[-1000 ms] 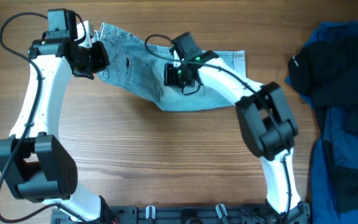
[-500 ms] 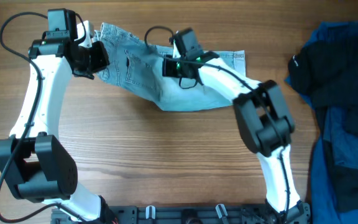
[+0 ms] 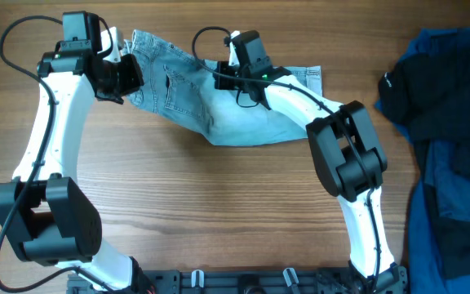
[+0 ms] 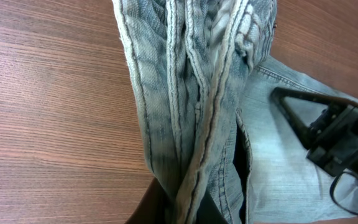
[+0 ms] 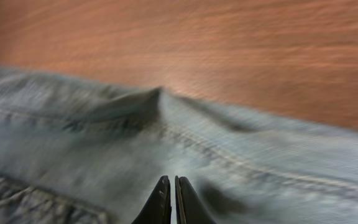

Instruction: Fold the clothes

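A wooden table (image 3: 219,204) with straight brown grain fills the overhead view. Along its right edge lies a heap of clothing. A black garment (image 3: 410,102) sits near the top right corner, its left end reaching farthest onto the table, with a small white mark (image 3: 387,80) on that end. Dark-blue fabric (image 3: 463,180) shows above and below the black piece, touching it, and runs down the right edge toward the bottom right corner, where darker folds mix in. The heap is cut off by the picture's right side.
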`<state>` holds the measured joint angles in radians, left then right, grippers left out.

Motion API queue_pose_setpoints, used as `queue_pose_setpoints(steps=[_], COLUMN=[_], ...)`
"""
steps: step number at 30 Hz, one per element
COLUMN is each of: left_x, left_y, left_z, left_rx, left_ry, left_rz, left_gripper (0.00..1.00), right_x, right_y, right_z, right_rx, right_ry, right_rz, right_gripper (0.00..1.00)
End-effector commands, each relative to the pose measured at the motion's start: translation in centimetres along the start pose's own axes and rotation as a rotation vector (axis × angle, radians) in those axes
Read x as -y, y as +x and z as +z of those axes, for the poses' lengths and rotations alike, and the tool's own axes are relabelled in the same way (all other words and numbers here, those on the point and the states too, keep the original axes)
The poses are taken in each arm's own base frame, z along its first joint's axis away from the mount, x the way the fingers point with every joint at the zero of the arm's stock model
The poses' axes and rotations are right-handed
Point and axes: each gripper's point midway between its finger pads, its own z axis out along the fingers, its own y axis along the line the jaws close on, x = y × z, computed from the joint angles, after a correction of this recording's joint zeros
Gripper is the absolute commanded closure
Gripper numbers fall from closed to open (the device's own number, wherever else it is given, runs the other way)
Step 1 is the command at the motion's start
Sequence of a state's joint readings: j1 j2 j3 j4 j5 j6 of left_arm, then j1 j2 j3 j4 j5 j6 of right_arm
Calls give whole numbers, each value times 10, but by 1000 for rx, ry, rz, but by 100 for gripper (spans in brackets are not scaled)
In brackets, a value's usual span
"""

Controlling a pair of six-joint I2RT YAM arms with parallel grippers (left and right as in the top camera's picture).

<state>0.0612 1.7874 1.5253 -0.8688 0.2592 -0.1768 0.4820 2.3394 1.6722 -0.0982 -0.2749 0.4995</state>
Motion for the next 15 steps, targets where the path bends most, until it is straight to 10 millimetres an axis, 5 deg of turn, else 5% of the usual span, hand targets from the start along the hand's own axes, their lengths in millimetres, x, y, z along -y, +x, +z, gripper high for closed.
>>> queue_pose_setpoints(steps=[1, 15], left_x=[9, 9], left_y=[-17, -15], left_z=[-27, -27], left_rx=[80, 72], left_ry=[25, 23], left_rz=[25, 23], left_gripper=[96, 96], right_x=[-1, 14], right_y=[-22, 10], right_z=[-7, 26], right_rx=[82, 26], right_ry=[25, 25], right_rz=[-17, 8], right_gripper=[96, 96])
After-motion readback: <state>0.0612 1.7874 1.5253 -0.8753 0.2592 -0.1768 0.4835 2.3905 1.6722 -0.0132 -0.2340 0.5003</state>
